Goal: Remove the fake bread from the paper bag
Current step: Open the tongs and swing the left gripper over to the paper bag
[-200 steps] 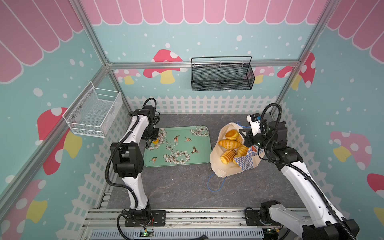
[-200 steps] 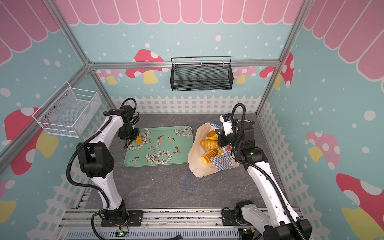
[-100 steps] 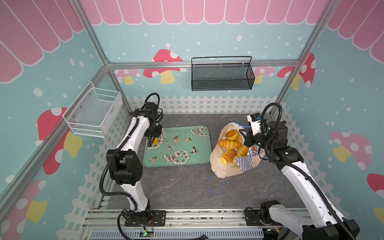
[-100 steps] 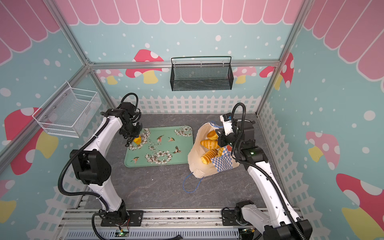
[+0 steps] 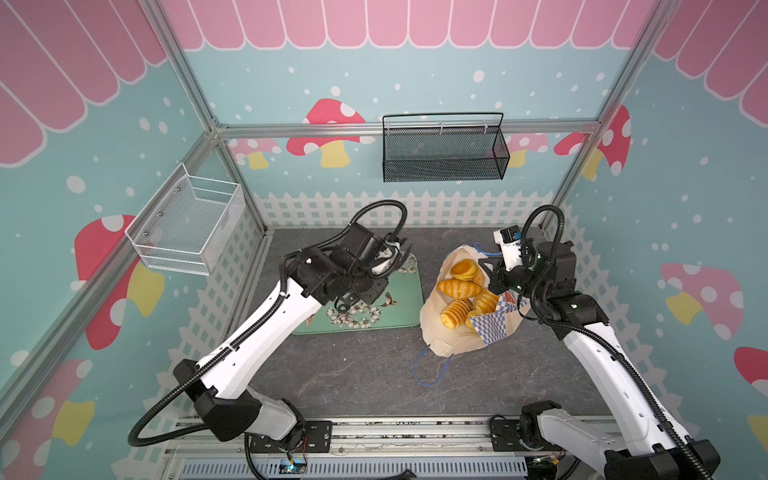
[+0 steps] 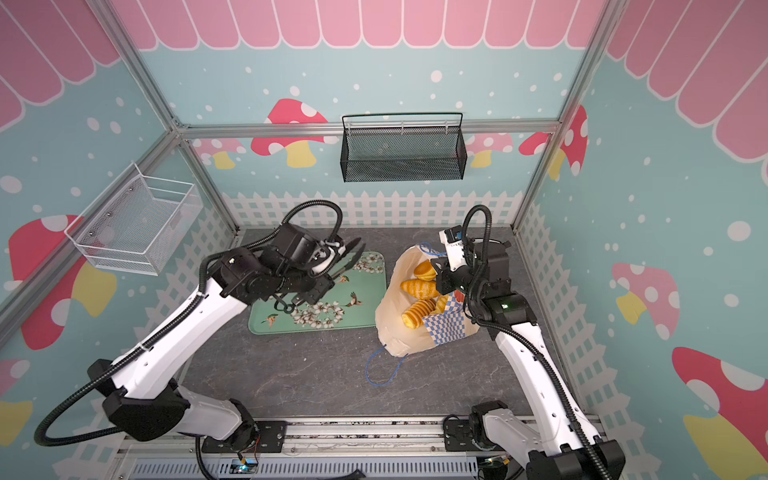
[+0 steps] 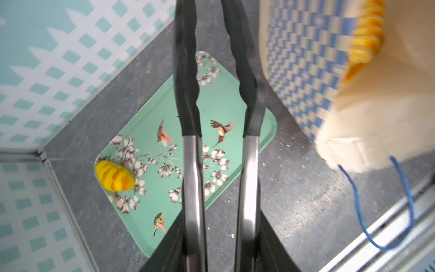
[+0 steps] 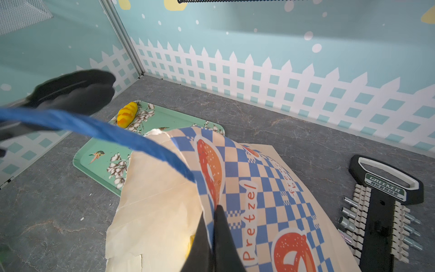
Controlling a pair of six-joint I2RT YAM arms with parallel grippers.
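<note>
Tongs (image 7: 187, 94), steel with black scalloped tips, sit in the left gripper (image 5: 374, 268), arms apart and empty above a mint floral tray (image 7: 150, 127). One ridged yellow loaf (image 7: 114, 176) lies at the tray's corner, apart from the tips. More fake bread (image 5: 455, 287) fills the slumped cream paper bag (image 5: 449, 340) nearby, its checkered rim pinched by the right gripper (image 8: 213, 226). A socket set (image 8: 381, 212) lies beside it.

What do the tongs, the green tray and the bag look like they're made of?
The tongs: shiny bare metal arms, likely steel, with matte black tips, probably silicone or rubber. The tray: glossy, printed with flowers and birds; lacquered metal or plastic, cannot tell. The paper bag: matte cream paper, creased and crumpled, with checkered print.
</note>
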